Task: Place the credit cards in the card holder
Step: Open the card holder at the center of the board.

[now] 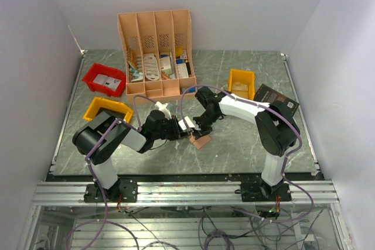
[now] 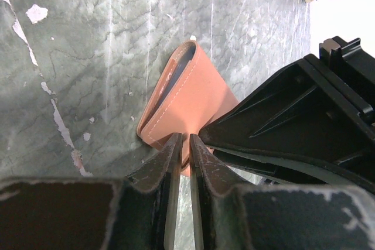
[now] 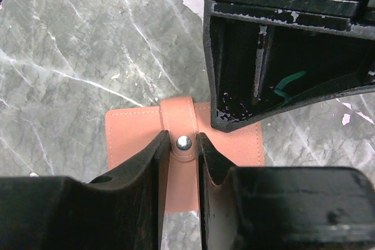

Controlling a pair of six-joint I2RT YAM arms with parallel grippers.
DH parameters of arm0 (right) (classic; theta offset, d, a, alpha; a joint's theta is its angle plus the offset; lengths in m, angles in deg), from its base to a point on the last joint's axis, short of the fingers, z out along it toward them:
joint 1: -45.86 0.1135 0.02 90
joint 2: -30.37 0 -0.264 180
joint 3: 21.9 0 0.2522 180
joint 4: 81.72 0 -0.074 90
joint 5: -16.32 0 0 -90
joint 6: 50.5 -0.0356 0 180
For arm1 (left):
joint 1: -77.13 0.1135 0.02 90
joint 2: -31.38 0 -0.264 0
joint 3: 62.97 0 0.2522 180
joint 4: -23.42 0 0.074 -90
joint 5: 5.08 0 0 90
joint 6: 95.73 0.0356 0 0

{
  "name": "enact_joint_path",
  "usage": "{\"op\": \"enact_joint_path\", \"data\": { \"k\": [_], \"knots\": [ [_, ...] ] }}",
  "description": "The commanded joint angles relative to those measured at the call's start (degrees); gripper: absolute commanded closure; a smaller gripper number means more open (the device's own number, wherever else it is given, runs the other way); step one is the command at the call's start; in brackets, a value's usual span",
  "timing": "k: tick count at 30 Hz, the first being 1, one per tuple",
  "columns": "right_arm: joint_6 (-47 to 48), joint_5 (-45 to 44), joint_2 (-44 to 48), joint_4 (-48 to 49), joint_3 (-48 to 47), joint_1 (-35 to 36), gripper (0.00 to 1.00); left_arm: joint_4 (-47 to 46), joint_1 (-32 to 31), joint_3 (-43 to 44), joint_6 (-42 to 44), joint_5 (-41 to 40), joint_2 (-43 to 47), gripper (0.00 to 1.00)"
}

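Note:
The card holder [image 1: 201,140] is a tan leather wallet lying folded on the marble between the two arms. In the left wrist view the card holder [image 2: 187,95] has its near edge pinched in my left gripper [image 2: 183,141], whose jaws are almost together. In the right wrist view my right gripper [image 3: 183,137] straddles the snap strap [image 3: 179,115] on the card holder [image 3: 132,136], its fingers pressed against both sides of the metal stud [image 3: 184,141]. From above, the left gripper [image 1: 186,126] and the right gripper [image 1: 203,129] meet over the holder. No credit cards show.
A peach slotted organiser [image 1: 155,45] full of papers stands at the back. A red bin [image 1: 104,79] and a yellow bin [image 1: 107,108] sit on the left. On the right are another yellow bin [image 1: 241,83] and a black book [image 1: 275,99].

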Motion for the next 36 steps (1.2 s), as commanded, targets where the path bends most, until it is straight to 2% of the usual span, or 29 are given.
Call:
{"op": "enact_joint_path", "data": {
  "k": [1, 7, 19, 22, 25, 26, 29, 31, 36],
  "knots": [
    [0.5, 0.7, 1.4, -3.0, -0.3, 0.7, 0.88, 2.8, -0.4, -1.2, 2.0, -3.2, -0.7, 0.77],
    [1.9, 2.6, 3.0, -4.4, -0.3, 1.0, 1.00, 3.9, -0.4, -1.2, 1.9, -4.0, -0.5, 0.77],
    [1.0, 2.2, 6.7, -2.1, 1.2, 2.1, 1.00, 3.5, -0.4, -0.9, 1.9, -3.8, -0.5, 0.77],
    [-0.1, 1.5, 5.1, -1.7, 1.0, 1.9, 1.00, -1.1, -0.4, -2.3, 2.0, -2.6, 2.3, 0.76],
    [-2.1, 2.3, 3.0, -2.0, -0.1, 1.4, 1.00, -1.0, -0.4, -4.0, 3.8, -3.3, 7.5, 0.74],
    [-2.8, 2.8, 2.9, -1.6, -0.1, 1.3, 0.96, 0.2, -0.4, -4.5, 4.4, -4.0, 9.8, 0.74],
    [-4.4, 4.4, 4.2, 0.5, 1.4, 1.3, 0.69, 4.9, -0.4, -5.9, 6.3, -7.0, 16.6, 0.68],
    [-5.5, 6.6, 5.4, 0.9, 2.0, 0.7, 0.56, 7.6, -0.4, -6.9, 7.0, -8.8, 21.0, 0.66],
    [-11.9, 12.9, 7.9, 1.4, 1.2, -3.4, 0.43, 14.3, -0.3, -8.5, 6.8, -12.1, 30.9, 0.62]
  ]
}}
